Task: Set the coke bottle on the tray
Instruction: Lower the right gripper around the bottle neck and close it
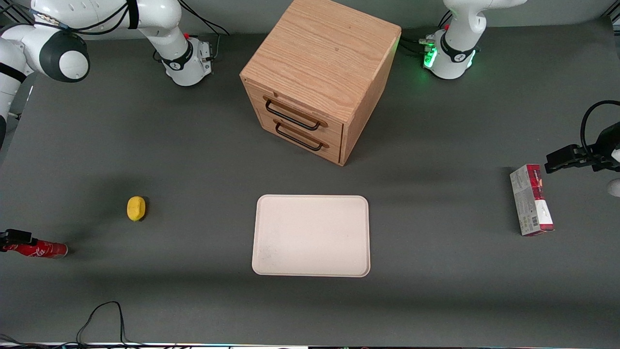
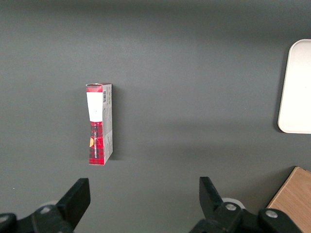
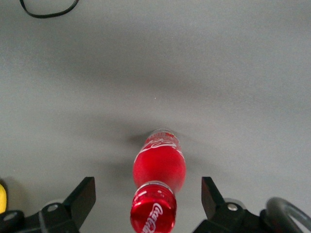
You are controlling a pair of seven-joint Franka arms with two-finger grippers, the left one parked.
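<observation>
The claw [image 3: 146, 196] of the working arm hangs spread wide above a coke bottle [image 3: 158, 189], its two dark fingers [image 3: 80, 199] standing apart on either side of the bottle and touching nothing. Seen from the wrist, the bottle's red cap points up toward the claw, with white script on cap and body. In the front view the claw [image 1: 14, 237] shows only as a small dark piece at the working arm's end of the grey bench [image 1: 193, 300], right over the cap end of the bottle [image 1: 36, 249]. A yellow lemon [image 1: 136, 208] sits near the claw, a little farther from the front camera. The cream tray [image 1: 311, 235] lies well apart from the claw, toward the middle of the bench, with a wooden two-drawer cabinet [image 1: 317, 77] farther from the camera than the tray.
</observation>
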